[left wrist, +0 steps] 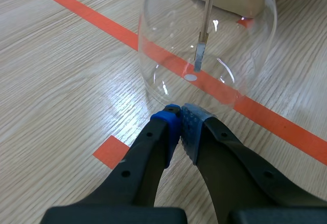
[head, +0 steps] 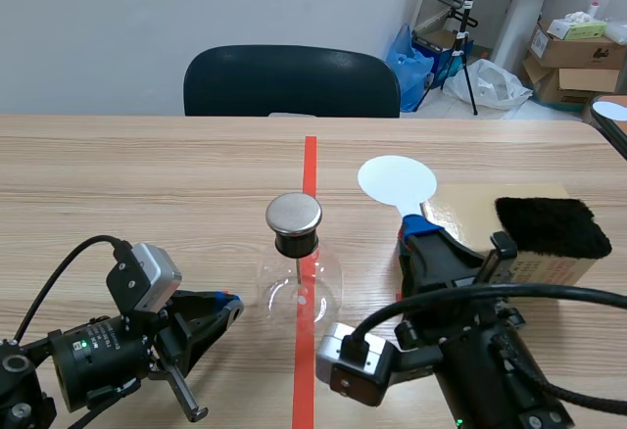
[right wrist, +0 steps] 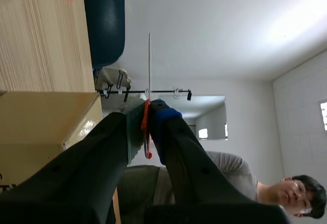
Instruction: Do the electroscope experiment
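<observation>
Scene view showed the right pincer (head: 419, 228) pinching the white paddle (head: 396, 180) right of the glass electroscope (head: 297, 287) on the table (head: 147, 174), the left pincer (head: 229, 304) pressed together beside it; best, I judged, to rub the black fur (head: 552, 226) firmly, then approach the metal cap (head: 294, 214).

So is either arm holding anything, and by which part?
The right tool holds the white paddle by its handle end. The left tool is shut on nothing, beside the flask.
</observation>
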